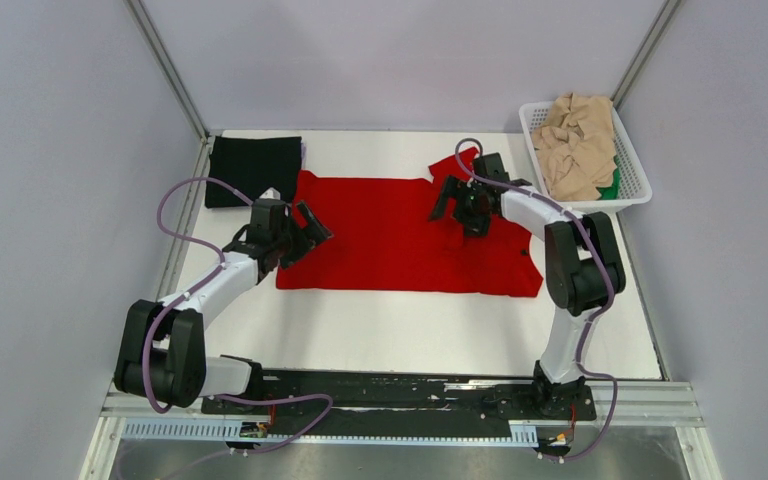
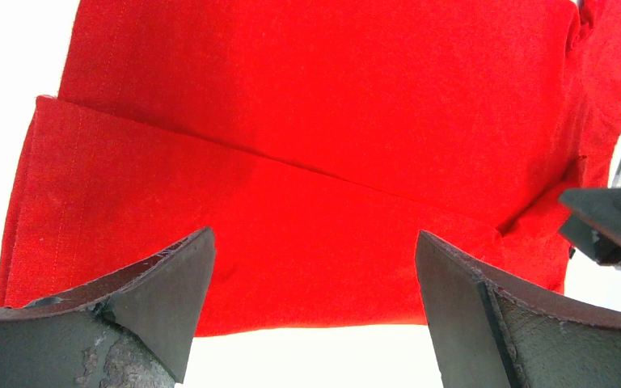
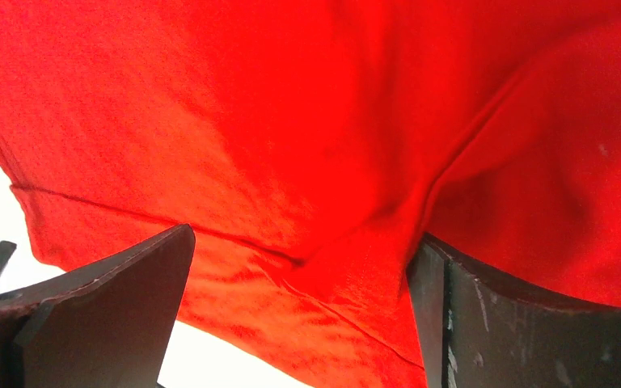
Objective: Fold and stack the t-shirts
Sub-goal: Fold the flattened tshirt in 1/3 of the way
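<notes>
**A red shirt is partly folded, its near side turned in**

The red t-shirt (image 1: 400, 235) lies partly folded in the middle of the table (image 1: 400, 330), likely so it can be folded further. The left gripper (image 1: 318, 228) is held at its 9 o'clock edge, fingers wide apart, nothing gripped. The right gripper (image 1: 457, 212) is held low over the cloth near 2 o'clock, fingers apart too, perhaps so a fold can be picked up. A folded black t-shirt (image 1: 253, 168) is placed at 11 o'clock, maybe to start the stack. Beige t-shirts (image 1: 578, 145) and a green one (image 1: 612, 185) are piled in the basket (image 1: 640, 172) at 1 o'clock.
</notes>
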Action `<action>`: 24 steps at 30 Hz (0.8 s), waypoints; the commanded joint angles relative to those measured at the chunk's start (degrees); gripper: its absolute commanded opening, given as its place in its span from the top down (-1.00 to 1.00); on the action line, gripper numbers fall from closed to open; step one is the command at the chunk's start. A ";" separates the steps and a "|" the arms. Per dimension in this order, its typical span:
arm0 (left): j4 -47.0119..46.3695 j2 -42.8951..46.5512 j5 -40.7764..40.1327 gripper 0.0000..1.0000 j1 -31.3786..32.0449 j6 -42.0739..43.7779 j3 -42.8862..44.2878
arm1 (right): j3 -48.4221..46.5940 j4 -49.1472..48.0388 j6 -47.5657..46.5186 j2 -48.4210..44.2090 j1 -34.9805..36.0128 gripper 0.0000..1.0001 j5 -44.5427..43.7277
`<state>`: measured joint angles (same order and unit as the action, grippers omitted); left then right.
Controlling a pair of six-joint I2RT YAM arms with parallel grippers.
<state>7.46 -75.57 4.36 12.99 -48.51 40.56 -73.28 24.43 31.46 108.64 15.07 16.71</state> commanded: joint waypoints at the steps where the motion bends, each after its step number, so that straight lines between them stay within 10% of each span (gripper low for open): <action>1: -2.31 -0.21 -1.22 -1.00 -0.08 0.47 -0.29 | -9.19 -0.39 2.85 3.00 2.53 -1.00 -5.44; 24: -1.54 -0.97 0.55 -1.00 -0.02 1.34 0.73 | -1.06 5.93 5.07 -4.00 8.82 -1.00 -13.16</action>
<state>7.42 -76.18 4.43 12.99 -48.21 40.56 -71.68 32.12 36.93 103.94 20.36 3.55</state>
